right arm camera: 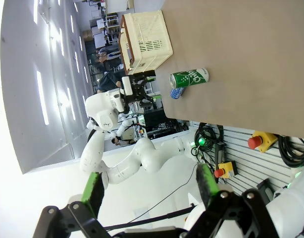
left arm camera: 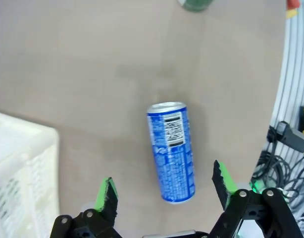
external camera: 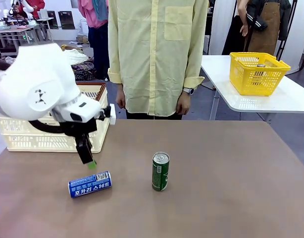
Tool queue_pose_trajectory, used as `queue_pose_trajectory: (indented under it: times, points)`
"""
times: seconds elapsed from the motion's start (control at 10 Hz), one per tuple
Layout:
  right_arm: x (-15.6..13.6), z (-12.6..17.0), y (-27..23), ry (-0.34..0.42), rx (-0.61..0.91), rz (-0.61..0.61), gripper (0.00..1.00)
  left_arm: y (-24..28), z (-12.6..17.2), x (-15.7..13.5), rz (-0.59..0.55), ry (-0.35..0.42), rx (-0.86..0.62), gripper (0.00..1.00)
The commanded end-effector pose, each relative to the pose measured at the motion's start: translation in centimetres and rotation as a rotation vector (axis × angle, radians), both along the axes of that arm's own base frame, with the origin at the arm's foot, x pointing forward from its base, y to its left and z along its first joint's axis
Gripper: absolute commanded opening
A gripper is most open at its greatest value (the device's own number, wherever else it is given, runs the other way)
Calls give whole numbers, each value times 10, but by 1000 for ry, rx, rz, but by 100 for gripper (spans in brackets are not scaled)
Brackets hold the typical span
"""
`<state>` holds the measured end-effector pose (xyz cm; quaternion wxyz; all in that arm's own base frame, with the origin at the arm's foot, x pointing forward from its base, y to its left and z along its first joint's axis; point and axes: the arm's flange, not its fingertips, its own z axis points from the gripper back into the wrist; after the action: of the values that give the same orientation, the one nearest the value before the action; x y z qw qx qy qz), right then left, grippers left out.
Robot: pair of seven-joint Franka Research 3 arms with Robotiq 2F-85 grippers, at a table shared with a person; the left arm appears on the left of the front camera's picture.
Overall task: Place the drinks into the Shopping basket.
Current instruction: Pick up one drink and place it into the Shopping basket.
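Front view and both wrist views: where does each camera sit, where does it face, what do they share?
Front view: between the arms, facing across the table to the person; left claw shows.
Left wrist view: on that wrist, looking down at the lying blue can; left claw open.
Right wrist view: rolled sideways, facing the left arm; open right claw below.
Shared: blue can, green can.

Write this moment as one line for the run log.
left gripper: open, above lying blue can | right gripper: open, far from cans | green can: upright on table | Shopping basket: both cans outside
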<state>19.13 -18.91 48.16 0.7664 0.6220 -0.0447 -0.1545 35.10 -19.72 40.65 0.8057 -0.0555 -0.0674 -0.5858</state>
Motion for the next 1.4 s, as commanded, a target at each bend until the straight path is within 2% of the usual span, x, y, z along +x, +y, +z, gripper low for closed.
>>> queue_pose_trajectory:
  times: [0.0, 0.1, 0.3, 0.5, 0.7, 1.0, 1.1, 1.2, 1.3]
  points:
    - [0, 4, 0, -11, 11, -3, 100, 2, -30, -1, -30, 69, -32, 100]
    - [0, 4, 0, -11, 11, -3, 100, 4, -48, 0, 19, 77, 9, 100]
    - [0, 4, 0, -11, 11, -3, 100, 3, -64, -7, 22, 70, 33, 100]
    - [0, 4, 0, -11, 11, -3, 100, -2, -82, -7, -14, 100, 33, 100]
    - [0, 4, 0, -11, 11, -3, 100, -7, -95, -8, -36, 144, 47, 100]
    - [0, 4, 0, -11, 11, -3, 100, -10, -101, -8, -37, 149, 72, 100]
    - [0, 4, 0, -11, 11, -3, 100, -11, -105, -7, -41, 157, 90, 45]
    - [0, 4, 0, -11, 11, -3, 100, -12, -107, -7, -44, 168, 104, 0]
    - [0, 4, 0, -11, 11, -3, 100, -12, -109, -5, -42, 190, 112, 0]
